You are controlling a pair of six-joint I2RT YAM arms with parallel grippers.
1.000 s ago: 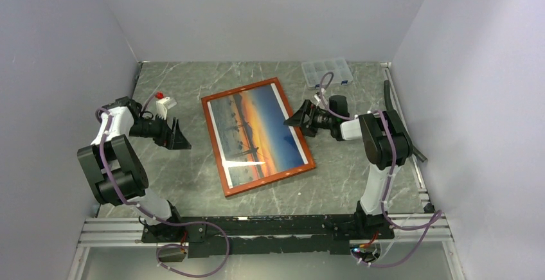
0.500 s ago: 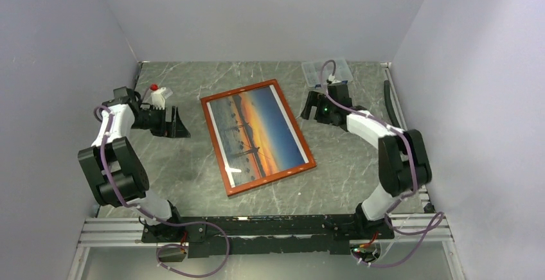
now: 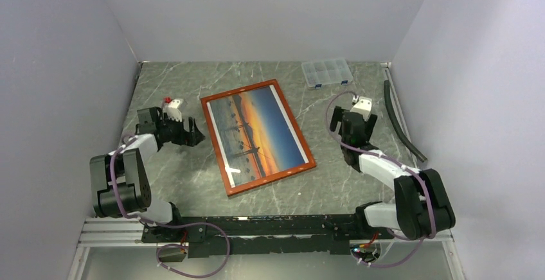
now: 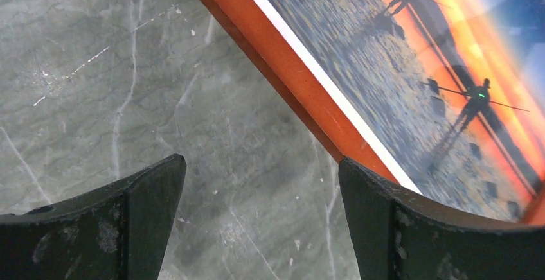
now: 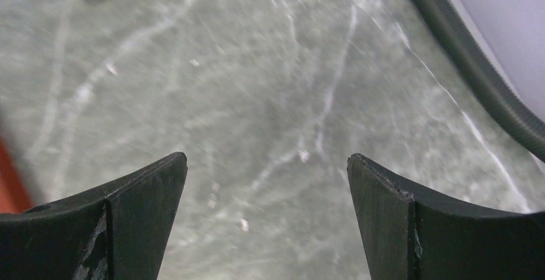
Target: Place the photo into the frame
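The photo [image 3: 257, 132], an orange sunset over blue water with dark figures, lies inside the frame [image 3: 270, 178], flat and askew in the middle of the table [image 3: 334, 183]. The placing looks done, though I cannot tell whether it is seated properly. The left gripper [image 4: 260, 164], just beside the frame's left rail, and the right gripper [image 5: 267, 164], well apart from it, both gape wide and empty; next, the arms should draw clear without nudging the frame.

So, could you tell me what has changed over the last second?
The right pincer drew back from the frame's right edge, away to the right; the left pincer edged toward its left edge. Both are open and empty. The frame and photo have not moved.
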